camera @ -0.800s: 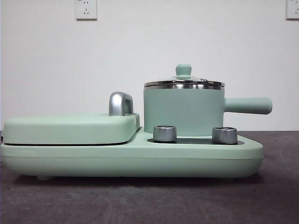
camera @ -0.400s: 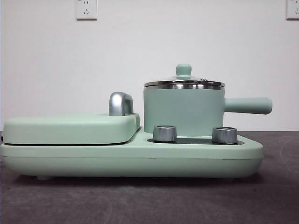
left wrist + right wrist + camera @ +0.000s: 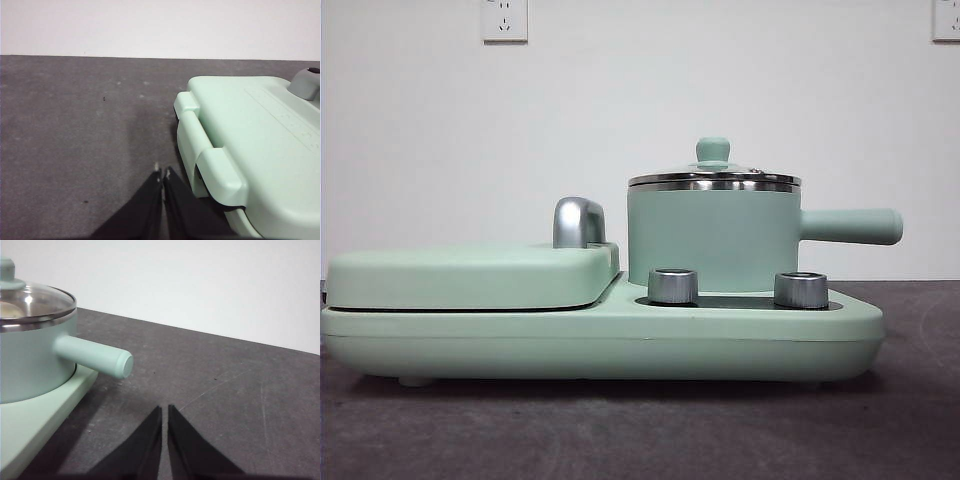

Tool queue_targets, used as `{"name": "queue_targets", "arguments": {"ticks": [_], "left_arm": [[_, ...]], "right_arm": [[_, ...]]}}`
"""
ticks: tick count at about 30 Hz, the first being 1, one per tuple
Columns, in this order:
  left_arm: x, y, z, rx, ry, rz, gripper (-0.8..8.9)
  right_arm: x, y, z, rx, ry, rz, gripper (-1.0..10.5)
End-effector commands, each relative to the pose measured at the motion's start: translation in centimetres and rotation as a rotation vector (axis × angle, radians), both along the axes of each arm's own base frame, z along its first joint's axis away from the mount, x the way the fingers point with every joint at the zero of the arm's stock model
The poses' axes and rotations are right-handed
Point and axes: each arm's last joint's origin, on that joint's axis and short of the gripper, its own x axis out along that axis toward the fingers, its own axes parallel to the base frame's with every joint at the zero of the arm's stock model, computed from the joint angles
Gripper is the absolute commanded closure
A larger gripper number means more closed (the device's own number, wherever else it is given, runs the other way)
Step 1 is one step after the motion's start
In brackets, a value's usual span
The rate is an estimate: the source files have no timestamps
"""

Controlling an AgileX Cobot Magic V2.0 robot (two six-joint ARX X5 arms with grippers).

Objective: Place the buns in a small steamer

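With both the left gripper (image 3: 161, 173) and the right gripper (image 3: 164, 409) pinched closed on nothing beside the small steamer (image 3: 714, 238), whose lid (image 3: 713, 170) is on, the task looks finished or unstarted, as no buns show clearly.

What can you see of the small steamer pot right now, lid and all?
The small steamer is a mint-green cylindrical pot with a steel rim, standing upright on the right half of the green appliance base, behind two silver knobs. Its glass lid is on, topped by a green knob. A straight green handle sticks out sideways, free of any contact. Something pale shows faintly through the lid; what it is cannot be told. Neither gripper touches it.
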Motion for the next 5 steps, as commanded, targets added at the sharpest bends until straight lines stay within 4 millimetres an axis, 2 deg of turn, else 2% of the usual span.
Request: {"name": "queue_targets", "arguments": {"ticks": [1, 5], "left_arm": [[0.11, -0.02, -0.52, 0.0, 0.006, -0.001, 8.06], [0.11, -0.02, -0.52, 0.0, 0.006, -0.001, 8.06]], "right_arm": [[0.04, -0.01, -0.05, 0.011, -0.004, -0.002, 9.3], [0.04, -0.01, -0.05, 0.011, -0.004, -0.002, 9.3]]}}
